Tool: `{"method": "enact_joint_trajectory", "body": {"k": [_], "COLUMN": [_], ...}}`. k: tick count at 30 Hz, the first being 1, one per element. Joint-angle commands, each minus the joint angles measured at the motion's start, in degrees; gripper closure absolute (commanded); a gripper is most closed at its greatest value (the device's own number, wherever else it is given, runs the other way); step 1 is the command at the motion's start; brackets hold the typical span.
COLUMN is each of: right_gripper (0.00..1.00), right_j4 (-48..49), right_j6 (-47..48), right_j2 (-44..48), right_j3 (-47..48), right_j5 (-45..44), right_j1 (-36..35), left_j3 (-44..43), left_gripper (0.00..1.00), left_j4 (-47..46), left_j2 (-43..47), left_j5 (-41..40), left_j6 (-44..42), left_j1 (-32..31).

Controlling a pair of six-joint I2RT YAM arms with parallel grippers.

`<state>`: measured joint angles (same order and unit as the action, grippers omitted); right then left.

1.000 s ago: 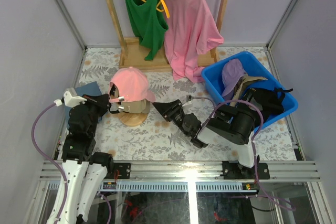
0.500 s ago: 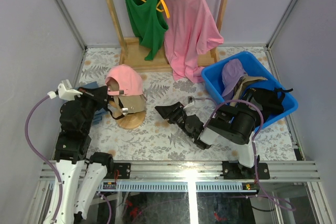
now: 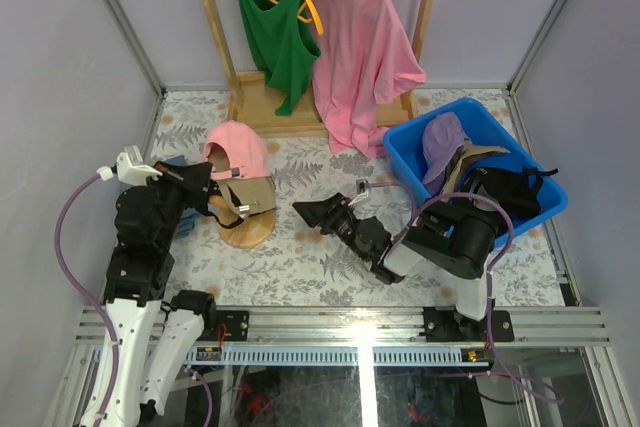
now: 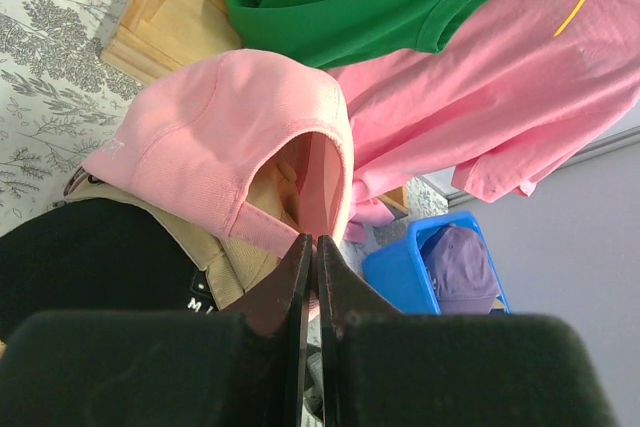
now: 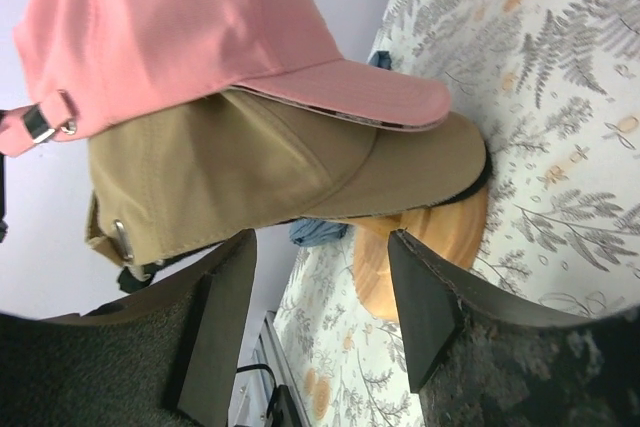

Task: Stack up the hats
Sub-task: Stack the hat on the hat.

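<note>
**Item: hat stack, left of centre on the tabletop (image 3: pixel 330 267).**
- Pink hat (image 3: pixel 237 147): uppermost, tilted, resting on the tan hat (image 3: pixel 255 195), which sits on the wooden stand (image 3: pixel 248 234).
- Left end effector (image 4: pixel 308 247): jaws pressed together, pinching the pink hat's rear edge.
- Right end effector (image 5: pixel 320 247): jaws spread, holding nothing. It is near the two brims, on their right.
- Blue bin (image 3: pixel 398 157), right: holds the lavender hat (image 3: pixel 442 142) and black hat (image 3: pixel 515 197), both unstacked.

**Hazards, as judged:**
- The pinch takes only a thin edge of fabric, so a tug could slip it free.
- Pulling leftward could drag the tan hat off the stand.
- If let go while askew, the pink crown may not seat and could slide off.
- The right end effector, moving in, could knock the brims.
</note>
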<state>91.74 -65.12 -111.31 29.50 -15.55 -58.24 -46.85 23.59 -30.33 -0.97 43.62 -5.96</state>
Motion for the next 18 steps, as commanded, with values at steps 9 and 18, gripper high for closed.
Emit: {"method": "enact_joint_trajectory", "body": {"k": [9, 18], "right_gripper": [0.32, 0.30], "right_j4": [-17.81, -33.49], "right_j6": [16.73, 27.02], "right_j2": [13.63, 20.61], "right_j3": [4.52, 8.98], "right_j5": [2.67, 1.01], "right_j1": [0.05, -0.71], "left_j3": [5.62, 10.81], "left_gripper": [1.00, 1.00], "left_j4": [-3.31, 3.50], "left_j2": [7.83, 14.60], "left_j5": [5.64, 0.82], "left_j6": [0.85, 2.68], "left_j1": [0.07, 0.11]}}
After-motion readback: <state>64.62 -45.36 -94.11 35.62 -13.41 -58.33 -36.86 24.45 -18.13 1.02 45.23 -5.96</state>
